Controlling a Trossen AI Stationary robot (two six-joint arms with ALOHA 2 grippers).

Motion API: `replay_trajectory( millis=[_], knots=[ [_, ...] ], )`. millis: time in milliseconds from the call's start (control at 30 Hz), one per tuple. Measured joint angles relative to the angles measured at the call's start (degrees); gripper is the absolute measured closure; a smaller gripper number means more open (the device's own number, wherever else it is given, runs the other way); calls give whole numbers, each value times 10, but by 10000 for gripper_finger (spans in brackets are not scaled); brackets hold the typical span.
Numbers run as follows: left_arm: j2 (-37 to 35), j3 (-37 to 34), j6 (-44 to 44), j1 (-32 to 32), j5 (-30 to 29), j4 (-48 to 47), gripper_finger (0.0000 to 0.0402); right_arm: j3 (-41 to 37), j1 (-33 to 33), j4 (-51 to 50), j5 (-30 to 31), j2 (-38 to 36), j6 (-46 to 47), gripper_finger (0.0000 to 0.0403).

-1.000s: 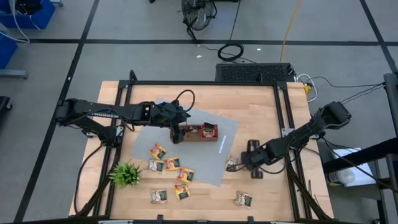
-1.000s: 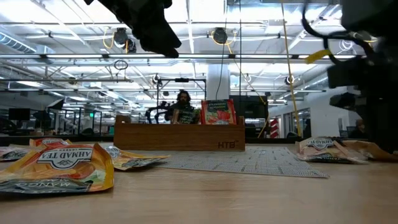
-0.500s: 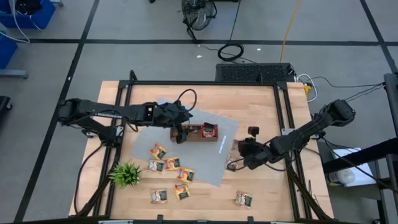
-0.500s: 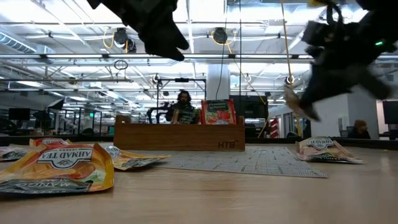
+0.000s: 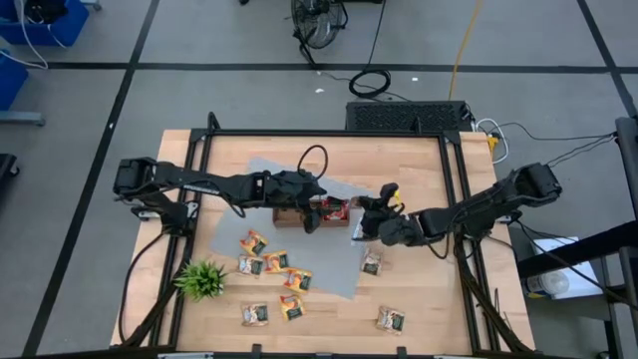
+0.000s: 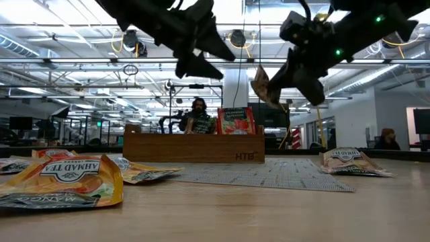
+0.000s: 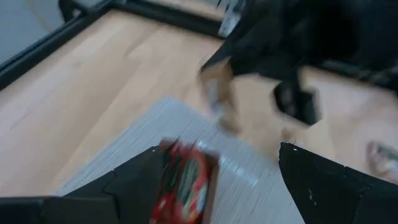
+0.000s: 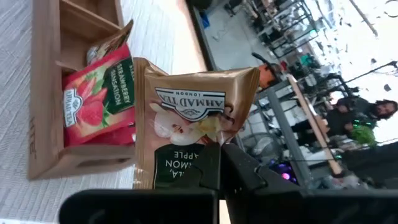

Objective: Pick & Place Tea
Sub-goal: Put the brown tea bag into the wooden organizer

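My right gripper (image 8: 219, 163) is shut on a pale brown tea sachet (image 8: 186, 118) and hangs in the air just right of the wooden tray (image 5: 295, 213). In the low view the sachet (image 6: 261, 83) is above the tray's right end (image 6: 242, 149). A red sachet (image 5: 336, 207) stands in the tray. My left gripper (image 5: 315, 217) hovers open over the tray with nothing between its fingers. Several more tea sachets (image 5: 276, 262) lie flat on the grey mat (image 5: 334, 261) and the tabletop. My right gripper pinches the sachet between its two fingers at its dark green printed end (image 8: 181, 167). The fingers come nearly level from the table's right side. The sachet is lifted clear of everything and sticks out tilted past the fingertips (image 6: 282, 72).
A small green plant (image 5: 201, 279) stands near the front left. Single sachets lie at the mat's right edge (image 5: 373, 262) and near the front edge (image 5: 390, 320). The two grippers are close together over the tray's right half.
My right gripper, shut on the sachet, has risen from the table's right part and gone left toward the tray, tipping up from pointing down to nearly level. My left gripper, still open, has gone right along the tray and sunk a little.
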Motion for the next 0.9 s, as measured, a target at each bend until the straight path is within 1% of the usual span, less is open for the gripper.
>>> replay_trajectory(
  millis=[100, 167, 367, 467, 667, 800, 900],
  knots=[
    [9, 0, -9, 0, 15, 48, 82, -3, -8, 41, -17, 15, -22, 402],
    [17, 1, -10, -2, 16, 72, 82, -5, -9, 52, -16, 22, -37, 402],
    [22, 1, 5, -3, 6, 74, 84, -5, -9, 91, -16, 26, -73, 403],
    [22, 0, -8, -1, 4, 73, 90, -5, -9, 135, -17, 26, -110, 403],
    [29, 0, -13, 2, 4, 75, 105, -5, -11, 209, -63, 26, -154, 403],
    [28, 0, -13, 2, 4, 78, 114, -4, -22, 214, -88, 26, -155, 403],
    [28, 0, -12, 2, 4, 77, 120, -4, -25, 220, -90, 26, -152, 403]
  ],
)
